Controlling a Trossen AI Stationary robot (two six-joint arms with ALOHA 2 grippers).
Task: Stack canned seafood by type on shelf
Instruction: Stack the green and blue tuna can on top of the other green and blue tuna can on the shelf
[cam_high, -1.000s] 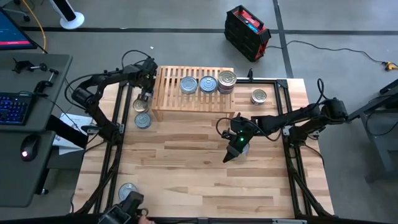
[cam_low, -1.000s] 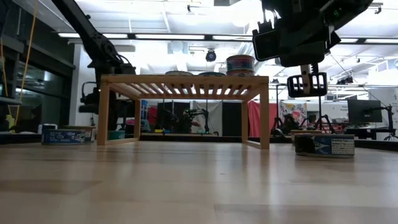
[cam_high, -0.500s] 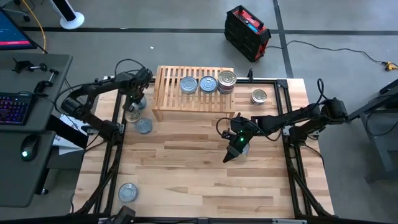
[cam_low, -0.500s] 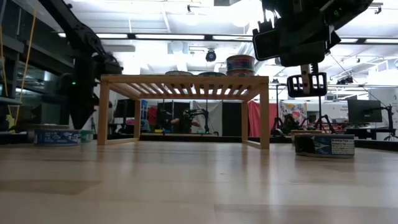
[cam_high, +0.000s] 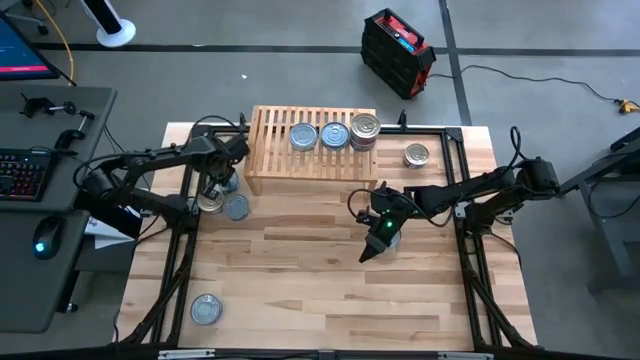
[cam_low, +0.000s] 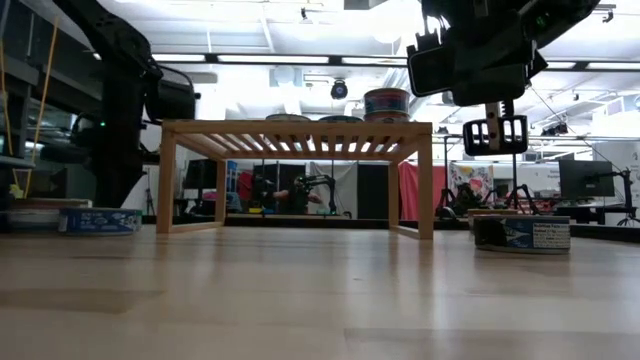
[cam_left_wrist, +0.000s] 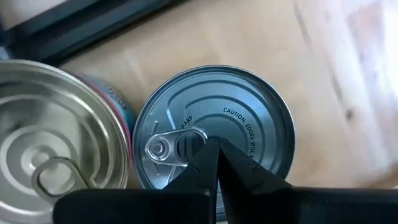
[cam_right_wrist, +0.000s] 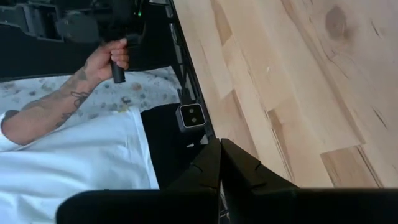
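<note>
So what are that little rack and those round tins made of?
The rack looks like pale unfinished wood: slatted top, visible grain. The tin under the left gripper looks like brushed metal, probably steel or aluminium: silvery sheen, stamped rings, a pull tab.

The high camera looks straight down on the whole bench (cam_high: 300, 270) and both arms. The low camera sits at bench height, facing level across toward the shelf (cam_low: 297, 130), which the high view shares. The left wrist camera hangs close over two cans (cam_left_wrist: 236, 124). The right wrist camera looks along the bench edge toward a person's arm (cam_right_wrist: 56, 106).
</note>
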